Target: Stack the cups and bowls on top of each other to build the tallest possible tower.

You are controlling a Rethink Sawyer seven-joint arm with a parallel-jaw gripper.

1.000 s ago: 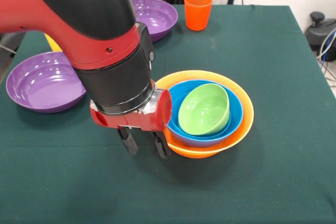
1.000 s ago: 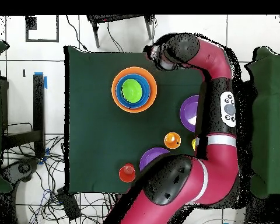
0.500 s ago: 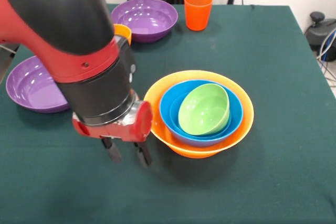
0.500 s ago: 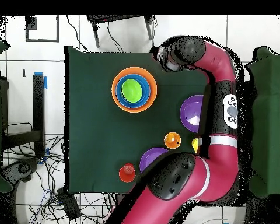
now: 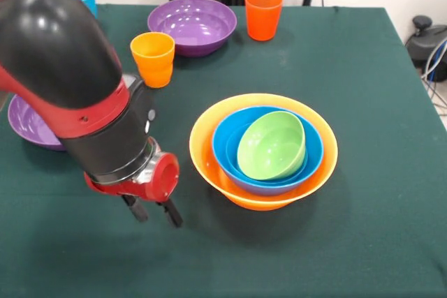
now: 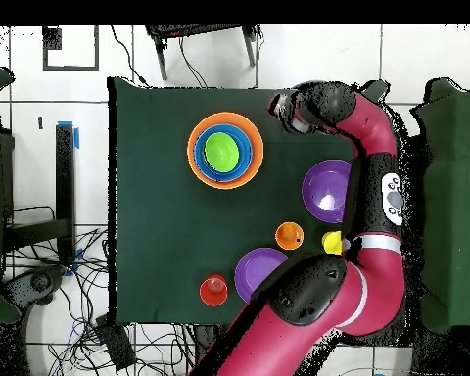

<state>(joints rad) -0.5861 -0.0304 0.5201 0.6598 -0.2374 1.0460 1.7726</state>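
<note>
The green bowl [image 5: 272,146] is seen tilted in the tower [image 5: 264,151], mouth turned sideways, while the empty, fully open gripper [image 5: 153,212] has been drawn farther away.

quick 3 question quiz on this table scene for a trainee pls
1. True or false: the green bowl sits inside the blue bowl.
2. Which bowl is the tower's base?
3. The end effector is: A) holding the orange cup; B) empty, beside the tower; C) inside a purple bowl.

Key: 1 true. 2 the large orange bowl. 3 B.
</note>
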